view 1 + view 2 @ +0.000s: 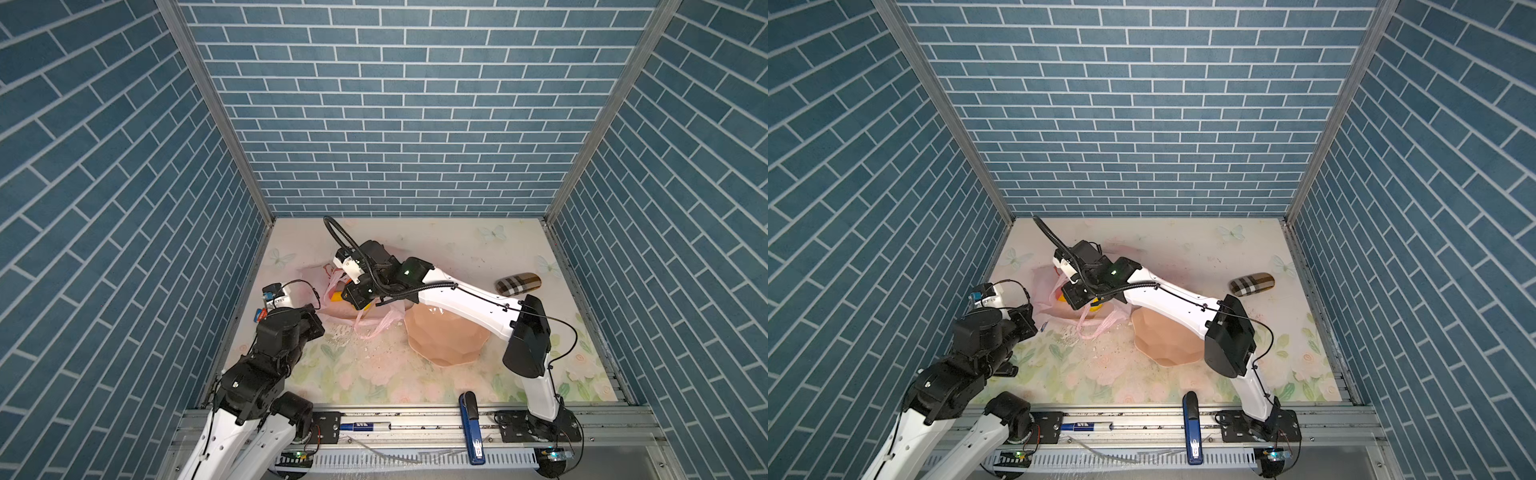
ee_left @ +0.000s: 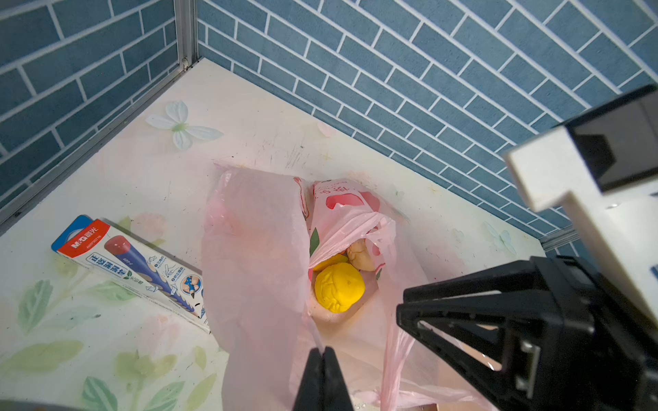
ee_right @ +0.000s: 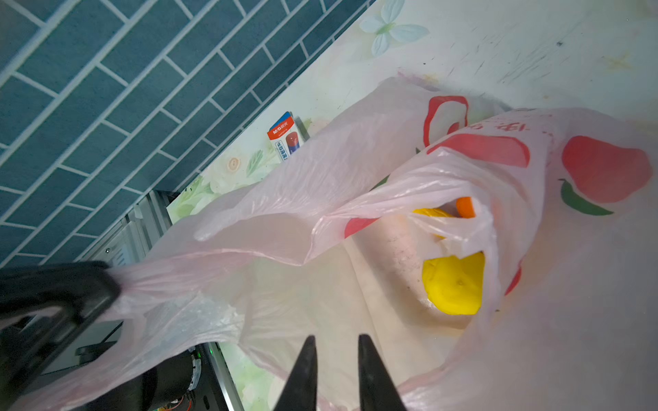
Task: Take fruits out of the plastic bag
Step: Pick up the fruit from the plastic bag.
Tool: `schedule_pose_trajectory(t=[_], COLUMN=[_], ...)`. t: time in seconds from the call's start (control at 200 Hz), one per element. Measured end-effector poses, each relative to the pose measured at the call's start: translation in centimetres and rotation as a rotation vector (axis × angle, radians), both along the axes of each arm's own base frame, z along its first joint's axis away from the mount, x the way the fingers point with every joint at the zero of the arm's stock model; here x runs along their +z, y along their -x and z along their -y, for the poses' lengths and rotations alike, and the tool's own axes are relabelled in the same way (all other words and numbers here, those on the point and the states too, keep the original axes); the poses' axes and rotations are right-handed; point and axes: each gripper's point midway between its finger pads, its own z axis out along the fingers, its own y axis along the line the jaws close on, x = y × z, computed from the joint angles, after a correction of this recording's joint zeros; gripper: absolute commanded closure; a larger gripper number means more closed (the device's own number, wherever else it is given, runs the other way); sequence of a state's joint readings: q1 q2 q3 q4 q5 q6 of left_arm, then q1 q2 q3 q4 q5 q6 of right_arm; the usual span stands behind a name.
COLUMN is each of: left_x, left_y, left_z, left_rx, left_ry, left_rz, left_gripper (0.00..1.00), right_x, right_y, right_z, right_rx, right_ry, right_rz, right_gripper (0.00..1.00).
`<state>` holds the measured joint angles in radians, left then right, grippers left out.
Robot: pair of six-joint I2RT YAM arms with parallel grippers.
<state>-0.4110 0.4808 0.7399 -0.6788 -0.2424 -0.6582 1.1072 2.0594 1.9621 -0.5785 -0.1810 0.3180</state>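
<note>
Evidently no fruit was out yet: the lemon [image 2: 339, 287], a small orange [image 3: 465, 207] and a cream lump [image 2: 361, 254] lay inside the plastic bag [image 2: 256, 249] on the bench [image 1: 436, 257], and the bowl [image 1: 446, 340] looked bare. The left jaws clamped the bag's rim; the right jaws hung slightly apart, empty, over its mouth

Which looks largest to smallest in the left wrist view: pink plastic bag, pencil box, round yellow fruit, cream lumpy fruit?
1. pink plastic bag
2. pencil box
3. round yellow fruit
4. cream lumpy fruit, partly hidden, so unsure
</note>
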Motion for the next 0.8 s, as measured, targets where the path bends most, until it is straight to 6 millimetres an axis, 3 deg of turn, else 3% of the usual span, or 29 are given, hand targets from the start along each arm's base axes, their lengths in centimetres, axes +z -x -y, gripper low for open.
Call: schedule_pose_trajectory(t=[0.125,0.265,0.475,0.665,0.8], left_x=[0.3,0.4,-0.3,-1.9,-4.1], left_y=[0.3,0.8,2.0,2.9,3.1], left_z=[-0.1,-0.4,-0.8,-0.8,-0.4], left_rx=[0.000,0.001,0.001,-0.011,-0.023], left_ry=[0.007,0.011,0.010,0.021,0.028], left_rz=[0.016,0.023,0.000,-0.037,-0.090], left_gripper=[1.00,1.00,1.00,1.00,1.00], right_x=[-2.2,-6.3,-11.3,-11.3,-11.0], right_y=[-0.2,-0.9,-2.6,-5.1,-6.7], right_z=[-0.8,-1.3,-1.0,-0.5,-0.2], right_rx=[-0.002,-0.022,-0.084,-0.162,-0.215], right_ry=[0.024,0.082,0.153,0.154,0.153], right_rz=[-0.026,-0.064,-0.097,-0.035,0.016], right_gripper=[0.80,0.79,0.67,0.55,0.45])
